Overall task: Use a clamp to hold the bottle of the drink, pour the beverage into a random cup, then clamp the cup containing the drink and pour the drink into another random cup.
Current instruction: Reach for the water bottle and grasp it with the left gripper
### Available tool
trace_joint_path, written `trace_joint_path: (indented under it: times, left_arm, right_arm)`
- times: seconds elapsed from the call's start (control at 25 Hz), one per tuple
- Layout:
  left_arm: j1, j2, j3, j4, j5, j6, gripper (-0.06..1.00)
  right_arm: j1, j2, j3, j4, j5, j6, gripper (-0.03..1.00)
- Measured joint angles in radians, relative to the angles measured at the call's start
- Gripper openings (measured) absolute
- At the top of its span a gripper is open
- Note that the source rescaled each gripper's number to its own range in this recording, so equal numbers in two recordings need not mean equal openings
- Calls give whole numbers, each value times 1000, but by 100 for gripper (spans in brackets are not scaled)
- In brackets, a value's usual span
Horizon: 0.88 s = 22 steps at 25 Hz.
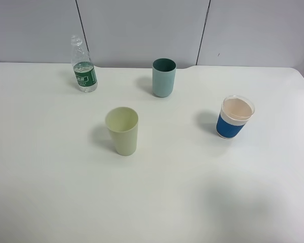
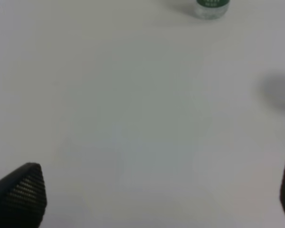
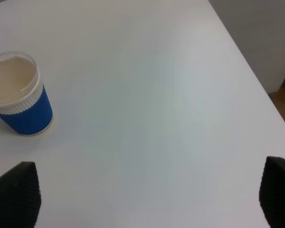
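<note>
Green-labelled bottle (image 1: pixel 84 70), white print unreadable

Left claw (image 2: pixel 160 194) wide open; right claw (image 3: pixel 148 192) likewise.

You see white table (image 1: pixel 50 192) w/ four items upright, well apart: bottle (image 1: pixel 84 75), teal cup (image 1: pixel 163 80), yellow-green tumbler (image 1: pixel 122 132), blue-sleeved cup (image 1: pixel 233 121).

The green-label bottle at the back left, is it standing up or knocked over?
Standing upright. The green-label bottle rests on its base on the white table, with its neck pointing up and its label band level.
</note>
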Motion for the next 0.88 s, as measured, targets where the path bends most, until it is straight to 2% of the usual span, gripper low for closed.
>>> trace_joint_path:
  times: [0.88]
  left_arm:
    - [0, 0, 0, 0, 0, 0, 100]
  right_arm:
    - [0, 0, 0, 0, 0, 0, 100]
